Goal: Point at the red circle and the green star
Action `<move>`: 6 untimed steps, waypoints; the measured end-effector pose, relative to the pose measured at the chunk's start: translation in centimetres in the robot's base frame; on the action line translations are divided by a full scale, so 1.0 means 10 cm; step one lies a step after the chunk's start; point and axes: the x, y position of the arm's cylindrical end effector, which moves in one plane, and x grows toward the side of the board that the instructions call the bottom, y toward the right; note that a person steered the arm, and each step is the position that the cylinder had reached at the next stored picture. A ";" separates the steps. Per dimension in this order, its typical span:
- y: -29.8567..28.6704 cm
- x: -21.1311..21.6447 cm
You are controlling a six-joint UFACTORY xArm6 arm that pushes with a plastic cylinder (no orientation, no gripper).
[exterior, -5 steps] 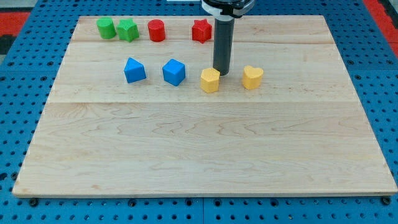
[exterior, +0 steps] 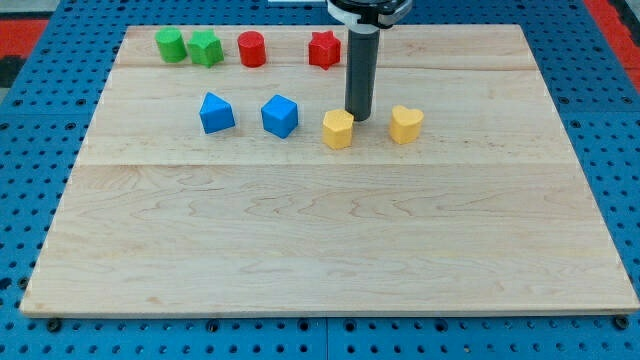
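The red circle point(exterior: 251, 49) lies near the view's top, left of centre. The green star point(exterior: 206, 47) lies just to its left, close beside a green circle point(exterior: 171, 44). My tip point(exterior: 359, 118) rests on the board just to the upper right of the yellow hexagon point(exterior: 338, 129), almost touching it, and left of the yellow heart point(exterior: 405, 124). The tip is well to the right of and below the red circle and the green star.
A red star point(exterior: 324, 49) lies at the top, just left of the rod. A blue block point(exterior: 216, 112) and a blue cube point(exterior: 280, 115) lie in the row left of the yellow hexagon. The wooden board point(exterior: 320, 230) sits on a blue perforated table.
The rod has shifted very slightly to the right. No block has moved.
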 end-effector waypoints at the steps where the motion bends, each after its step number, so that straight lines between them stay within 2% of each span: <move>1: -0.07 -0.08; 2: -0.43 -0.31; 4: -1.61 -0.66; 5: -1.91 -0.89; 6: -1.61 -1.16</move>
